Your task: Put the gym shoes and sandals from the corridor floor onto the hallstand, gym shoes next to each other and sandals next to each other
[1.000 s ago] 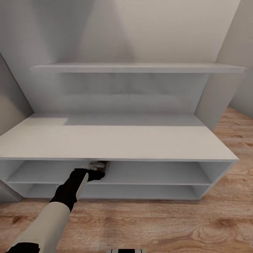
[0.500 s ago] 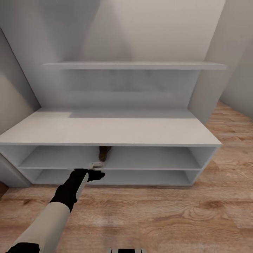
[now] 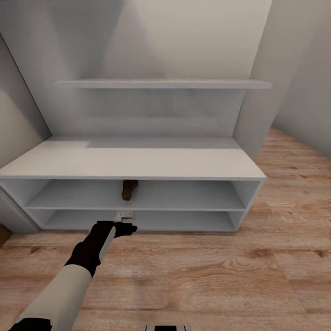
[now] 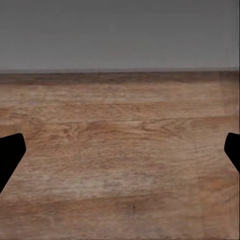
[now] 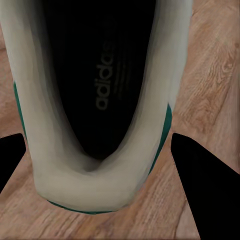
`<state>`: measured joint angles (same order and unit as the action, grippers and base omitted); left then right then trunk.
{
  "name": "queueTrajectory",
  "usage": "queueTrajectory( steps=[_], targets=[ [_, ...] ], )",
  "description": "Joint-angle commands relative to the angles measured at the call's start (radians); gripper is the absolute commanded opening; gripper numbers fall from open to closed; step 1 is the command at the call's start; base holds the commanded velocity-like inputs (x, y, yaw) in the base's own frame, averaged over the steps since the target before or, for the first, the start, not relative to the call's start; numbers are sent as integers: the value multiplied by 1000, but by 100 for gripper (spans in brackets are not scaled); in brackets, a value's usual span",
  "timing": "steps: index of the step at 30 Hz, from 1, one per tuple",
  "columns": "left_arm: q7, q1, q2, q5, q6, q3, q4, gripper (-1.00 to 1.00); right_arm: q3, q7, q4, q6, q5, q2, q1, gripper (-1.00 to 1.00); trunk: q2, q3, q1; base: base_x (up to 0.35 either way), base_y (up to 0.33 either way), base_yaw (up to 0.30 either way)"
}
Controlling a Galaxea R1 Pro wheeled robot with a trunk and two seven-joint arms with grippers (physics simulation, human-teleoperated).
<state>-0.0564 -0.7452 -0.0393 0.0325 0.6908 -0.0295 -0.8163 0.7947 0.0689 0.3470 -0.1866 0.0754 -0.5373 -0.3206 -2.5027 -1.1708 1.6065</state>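
One dark brown sandal lies on the upper open shelf of the pale hallstand, toe pointing outwards. My left gripper hangs just in front of the rack's lower shelf. In the left wrist view its fingers stand wide apart over bare corridor floor, open and holding nothing. In the right wrist view a white gym shoe with a green stripe sits heel-first between the fingers of my right gripper. Both fingers touch its sides, with wood floor behind it.
A long wall shelf hangs above the bench. Grey walls close in on the left and right of the unit. Wood-plank floor stretches in front and off to the right.
The whole view has backed away from the rack. My left gripper has come out of the upper shelf, and the sandal stays there, let go.
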Motion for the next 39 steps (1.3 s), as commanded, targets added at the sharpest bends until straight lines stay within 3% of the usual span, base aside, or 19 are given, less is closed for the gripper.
queueTrajectory(
  steps=[1,5,8,11,12,18,19,20,24,27,32,35,39],
  targets=[
    [0,0,0,3,5,-1,-1,100,0,0,-1,-5,8,1,-1,-100,0,-1,-1,-229,-199,0],
    [-2,1,1,4,-2,-2,-1,100,0,0,-2,-5,7,4,0,-100,0,-1,-1,-231,-198,0],
    [-6,14,4,3,-61,-1,3,100,0,0,-1,-5,8,5,-1,-100,0,-1,-1,-184,-133,0],
    [-15,86,10,2,-183,-1,10,100,1,1,1,-6,10,6,-1,-100,0,-1,-1,-52,-33,0],
    [-18,150,18,3,-259,-1,8,100,1,1,2,-6,10,6,-1,-100,0,-1,-1,-15,-10,0],
    [-32,273,58,7,-404,-1,3,100,1,1,1,-7,10,11,-1,-100,0,-1,-1,-6,-4,0],
    [-62,312,77,10,-456,-1,5,100,1,2,1,-7,9,12,0,-100,0,-1,-1,-1,-1,0],
    [-146,378,113,21,-543,0,10,100,0,2,0,-7,9,12,0,-100,0,-1,-1,0,0,0],
    [-262,467,163,54,-683,22,14,100,0,2,-1,-7,9,17,0,-100,0,-1,-1,0,0,0],
    [-329,525,185,81,-778,47,16,100,0,2,-2,-7,8,23,0,-100,0,-1,-1,0,0,0],
    [-402,611,199,112,-877,109,16,100,0,2,-2,-7,8,27,0,-100,0,-1,-1,0,-6,0],
    [-417,636,201,119,-896,144,16,100,0,2,-2,-6,7,28,0,-100,0,-1,-1,0,-107,0],
    [-423,649,201,121,-904,164,16,100,0,2,-2,-6,7,28,0,-100,0,-1,-1,0,-208,0]
  ],
)
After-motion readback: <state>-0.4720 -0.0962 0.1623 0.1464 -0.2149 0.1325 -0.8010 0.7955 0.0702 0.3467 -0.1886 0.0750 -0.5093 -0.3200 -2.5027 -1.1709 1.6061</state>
